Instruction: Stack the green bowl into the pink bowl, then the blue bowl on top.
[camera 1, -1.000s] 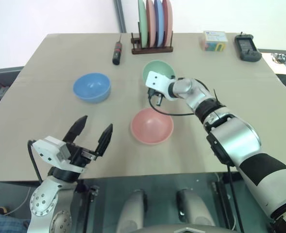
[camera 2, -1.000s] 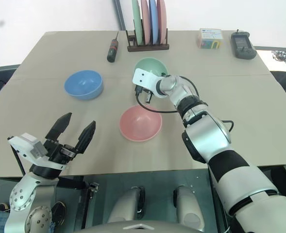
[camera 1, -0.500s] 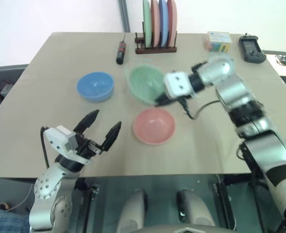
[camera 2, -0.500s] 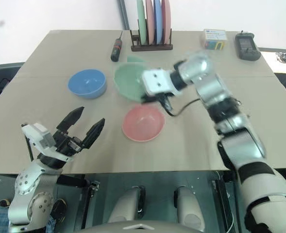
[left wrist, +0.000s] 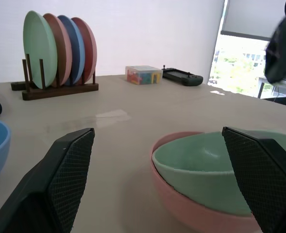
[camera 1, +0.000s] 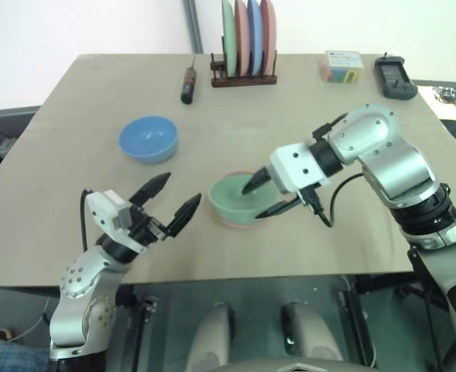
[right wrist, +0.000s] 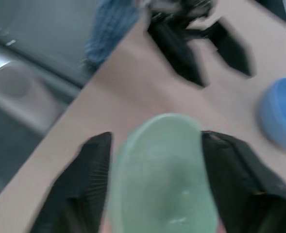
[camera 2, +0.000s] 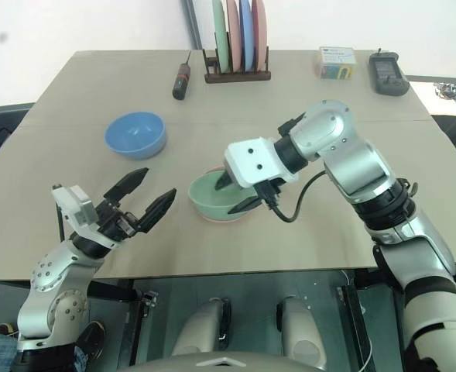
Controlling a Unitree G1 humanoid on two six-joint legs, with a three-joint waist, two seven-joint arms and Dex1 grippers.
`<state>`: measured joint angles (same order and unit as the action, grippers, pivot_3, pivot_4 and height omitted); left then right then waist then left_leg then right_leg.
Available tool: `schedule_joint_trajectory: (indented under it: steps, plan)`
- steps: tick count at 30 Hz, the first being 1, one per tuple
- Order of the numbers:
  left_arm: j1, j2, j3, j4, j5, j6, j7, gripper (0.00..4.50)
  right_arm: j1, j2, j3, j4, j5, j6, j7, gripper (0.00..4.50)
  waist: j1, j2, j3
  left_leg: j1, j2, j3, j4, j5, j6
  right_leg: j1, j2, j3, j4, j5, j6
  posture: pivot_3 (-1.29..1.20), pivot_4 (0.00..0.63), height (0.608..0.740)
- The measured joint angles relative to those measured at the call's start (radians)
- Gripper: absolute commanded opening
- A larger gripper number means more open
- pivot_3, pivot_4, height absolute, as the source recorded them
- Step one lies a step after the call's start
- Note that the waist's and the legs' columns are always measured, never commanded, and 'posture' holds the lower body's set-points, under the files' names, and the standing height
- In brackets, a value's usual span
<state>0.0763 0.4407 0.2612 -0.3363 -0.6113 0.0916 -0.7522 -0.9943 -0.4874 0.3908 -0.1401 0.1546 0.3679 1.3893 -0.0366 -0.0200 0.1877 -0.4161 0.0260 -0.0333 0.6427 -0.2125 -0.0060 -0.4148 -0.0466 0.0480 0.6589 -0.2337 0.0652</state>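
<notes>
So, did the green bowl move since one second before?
Yes. The green bowl moved away from the plate rack, toward the table's near edge, and now sits inside the pink bowl, with the right gripper open around it.

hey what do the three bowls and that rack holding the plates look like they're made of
Green bowl, pink bowl and blue bowl: probably plastic, with thin walls, flat pastel colour and a smooth, slightly satin surface. Rack: looks like dark stained wood, with a brown slotted base and upright pegs, though that's less certain.
</notes>
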Motion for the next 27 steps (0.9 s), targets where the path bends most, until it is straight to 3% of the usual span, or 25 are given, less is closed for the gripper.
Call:
schedule_joint_trajectory:
  steps: [4,10,17,18,21,27]
  plan:
    - [-0.059,0.031,-0.004,0.03,0.035,0.044,0.038,4.5,0.052,0.009,-0.141,-0.02,0.085,0.102,-0.119,3.45,0.01,-0.002,-0.001,0.0,0.0,-0.002,0.0,0.0,0.0,0.001,0.0,-0.002,0.0,0.0,0.0,0.0,0.15,0.74]
    - [-0.231,0.124,-0.026,0.134,0.105,0.15,0.083,4.5,0.274,-0.079,-0.375,-0.106,0.234,0.247,-0.231,3.45,0.025,-0.002,-0.001,0.0,-0.001,-0.001,0.0,0.0,0.0,0.002,-0.001,-0.001,-0.001,0.0,0.0,0.0,0.15,0.74]
    - [-0.504,0.214,-0.142,0.407,0.261,0.159,0.025,4.5,0.483,-0.137,-0.594,-0.237,0.383,0.286,-0.318,3.45,0.023,-0.002,-0.001,0.0,-0.001,-0.001,0.0,0.0,0.0,0.002,0.0,-0.001,-0.001,0.0,0.001,0.0,0.15,0.74]
    - [-0.602,0.234,-0.181,0.535,0.322,0.14,0.004,4.5,0.522,-0.139,-0.651,-0.27,0.432,0.293,-0.341,3.45,0.016,-0.002,0.0,0.0,-0.001,0.001,0.0,0.0,0.0,0.002,0.0,0.001,-0.001,0.0,0.001,0.0,0.15,0.74]
    - [-0.766,0.241,-0.27,0.764,0.428,0.084,-0.048,4.5,0.545,-0.143,-0.693,-0.337,0.515,0.312,-0.395,3.45,0.019,-0.002,0.0,0.0,-0.001,0.0,0.0,0.0,0.0,0.001,0.0,0.0,-0.001,0.0,0.001,0.0,0.15,0.74]
    - [-0.898,0.234,-0.348,0.987,0.526,0.008,-0.132,4.5,0.564,-0.182,-0.71,-0.389,0.575,0.324,-0.463,3.45,0.02,-0.002,0.0,-0.002,-0.001,0.0,0.0,0.0,0.0,0.001,0.0,0.0,-0.002,0.0,0.001,0.0,0.15,0.74]
